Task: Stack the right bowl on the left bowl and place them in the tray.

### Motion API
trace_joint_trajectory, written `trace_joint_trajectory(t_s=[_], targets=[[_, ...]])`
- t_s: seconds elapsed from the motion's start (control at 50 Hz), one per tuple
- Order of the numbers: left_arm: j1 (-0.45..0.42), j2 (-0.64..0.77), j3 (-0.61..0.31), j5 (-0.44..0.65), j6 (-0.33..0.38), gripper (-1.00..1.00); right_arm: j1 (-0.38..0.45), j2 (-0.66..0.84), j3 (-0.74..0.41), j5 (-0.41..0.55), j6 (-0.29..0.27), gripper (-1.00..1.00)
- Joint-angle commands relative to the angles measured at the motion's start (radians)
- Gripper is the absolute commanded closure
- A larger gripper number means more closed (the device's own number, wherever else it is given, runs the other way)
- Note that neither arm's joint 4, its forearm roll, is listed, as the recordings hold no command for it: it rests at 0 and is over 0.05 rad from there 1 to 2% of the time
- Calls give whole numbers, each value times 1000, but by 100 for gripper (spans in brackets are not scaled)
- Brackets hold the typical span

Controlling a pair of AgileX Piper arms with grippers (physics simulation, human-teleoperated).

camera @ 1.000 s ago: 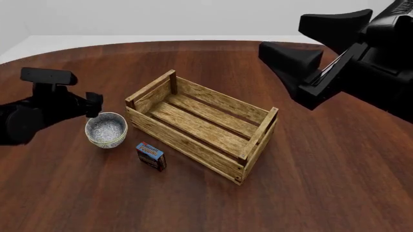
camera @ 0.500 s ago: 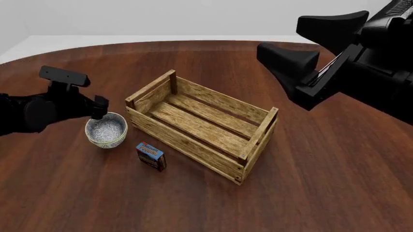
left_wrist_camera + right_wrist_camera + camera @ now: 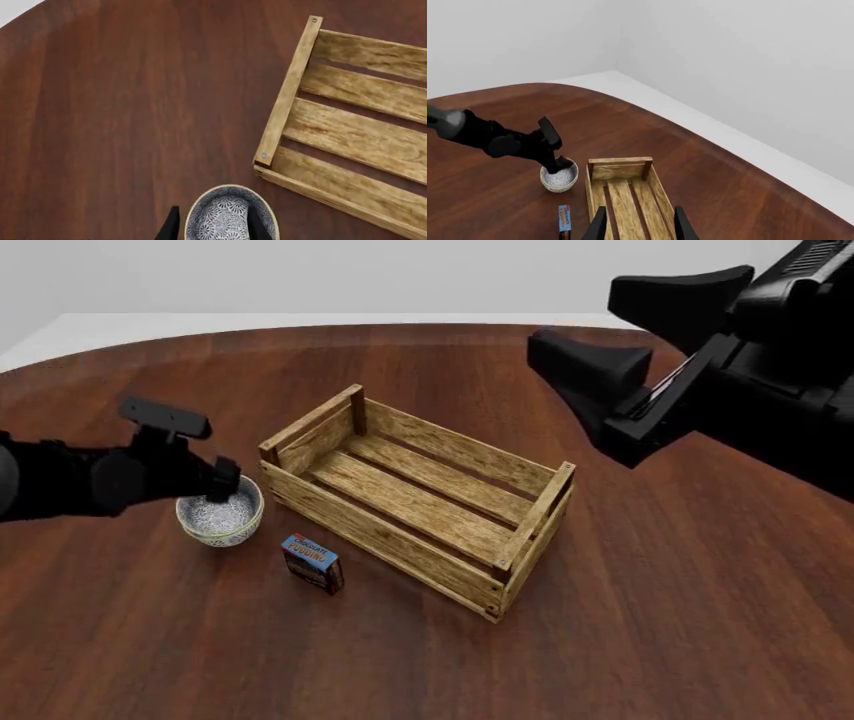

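Right now my left gripper (image 3: 220, 483) sits at the bowls (image 3: 220, 511), jaws open; in the left wrist view one fingertip (image 3: 257, 222) is inside the patterned upper bowl (image 3: 230, 215) and the other is outside its rim, straddling the wall, and I cannot tell if they touch it. I see two bowls, nested one in the other, which rest on the table (image 3: 667, 620) just beside the tray's (image 3: 416, 502) left end, clear of the corner post. A small blue-and-red box (image 3: 312, 562) stands near the tray's front wall, close to the bowls. My right gripper (image 3: 607, 350) hangs high above the table beyond the tray's right end, fingers spread wide, holding nothing.
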Motion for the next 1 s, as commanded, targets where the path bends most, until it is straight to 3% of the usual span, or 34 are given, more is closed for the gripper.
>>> trace_joint_trajectory(t_s=[0.02, 1.0], targets=[[-3, 21, 3, 17, 48, -100, 1, 13, -2, -5, 0, -100], [46, 142, 44, -78, 77, -100, -3, 3, -3, 1, 0, -100]])
